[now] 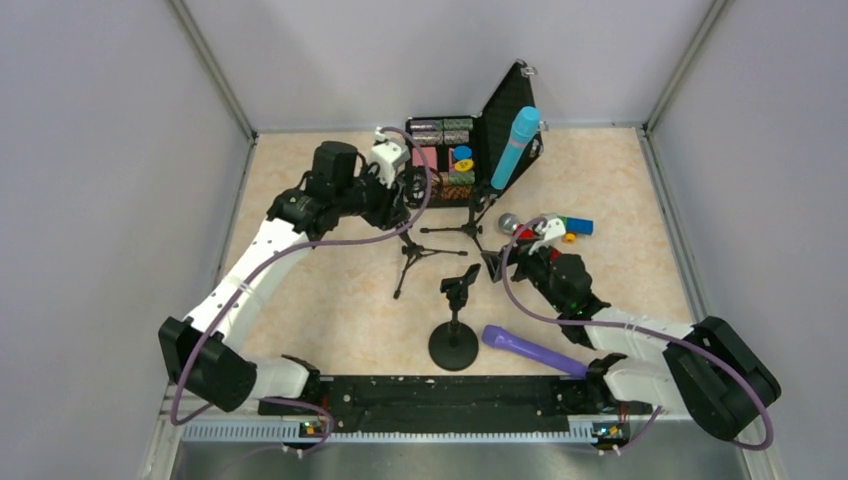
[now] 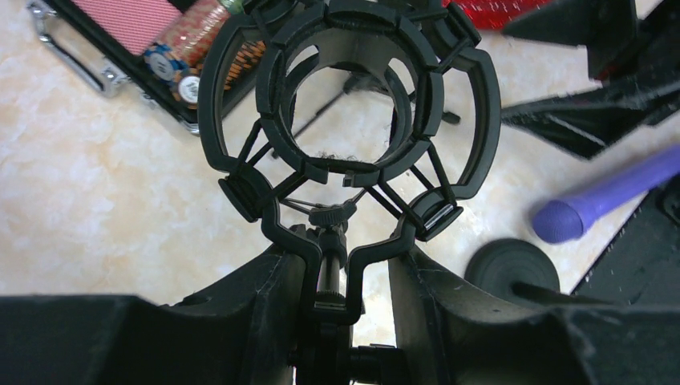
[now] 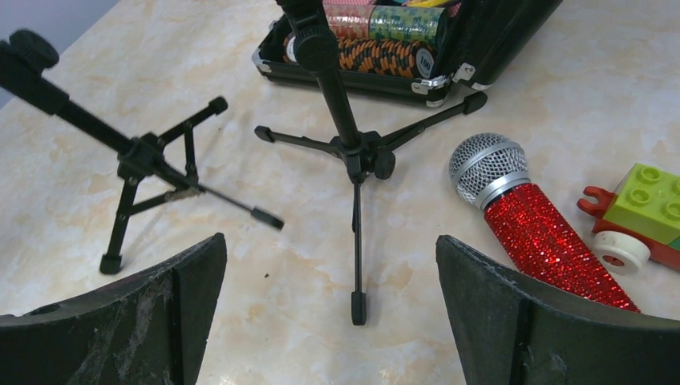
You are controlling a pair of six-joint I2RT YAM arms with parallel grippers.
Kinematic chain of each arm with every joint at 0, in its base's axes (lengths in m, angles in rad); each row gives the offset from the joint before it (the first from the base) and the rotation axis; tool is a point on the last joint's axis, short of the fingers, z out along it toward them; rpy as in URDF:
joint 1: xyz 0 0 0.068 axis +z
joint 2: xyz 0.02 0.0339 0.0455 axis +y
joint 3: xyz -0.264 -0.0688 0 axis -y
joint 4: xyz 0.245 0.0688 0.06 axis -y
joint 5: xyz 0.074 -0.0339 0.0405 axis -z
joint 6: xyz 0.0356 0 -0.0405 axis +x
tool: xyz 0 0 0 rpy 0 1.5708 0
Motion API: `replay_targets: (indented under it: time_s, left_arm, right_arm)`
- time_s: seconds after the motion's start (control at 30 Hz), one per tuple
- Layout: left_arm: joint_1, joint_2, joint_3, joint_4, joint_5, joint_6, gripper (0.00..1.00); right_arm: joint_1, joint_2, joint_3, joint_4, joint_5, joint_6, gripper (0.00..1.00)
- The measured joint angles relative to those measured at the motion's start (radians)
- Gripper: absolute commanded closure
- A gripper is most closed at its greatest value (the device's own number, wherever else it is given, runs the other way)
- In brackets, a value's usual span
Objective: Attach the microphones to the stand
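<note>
Right wrist: red microphone (image 3: pixel 553 233) lies beside right gripper (image 3: pixel 329 269).

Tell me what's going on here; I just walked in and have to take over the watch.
The left end effector is closed on the bracket of a black shock mount, held above the table. The right end effector is wide open over the table, holding nothing; the red microphone lies just ahead. The blue microphone already sits in a stand by the open case. The purple microphone lies on the table beside a round-base stand with an empty clip.
</note>
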Motion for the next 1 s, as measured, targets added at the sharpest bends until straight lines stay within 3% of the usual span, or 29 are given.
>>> replay_targets:
  time_s: [0.23,0.7,1.0]
  left_arm:
    - [-0.064,0.088,0.122,-0.155,-0.018,0.063,1.00]
    - [-0.109,0.134,0.167,-0.211,-0.101,0.107,1.00]
    - [-0.122,0.172,0.183,-0.225,-0.079,0.171,0.79]
  right_arm:
    - [-0.033,-0.033,0.002,-0.051,-0.014,-0.035,0.01]
    - [-0.089,-0.043,0.156,-0.352,-0.012,-0.183,0.01]
    - [-0.090,-0.023,0.210,-0.466,0.011,-0.237,0.01]
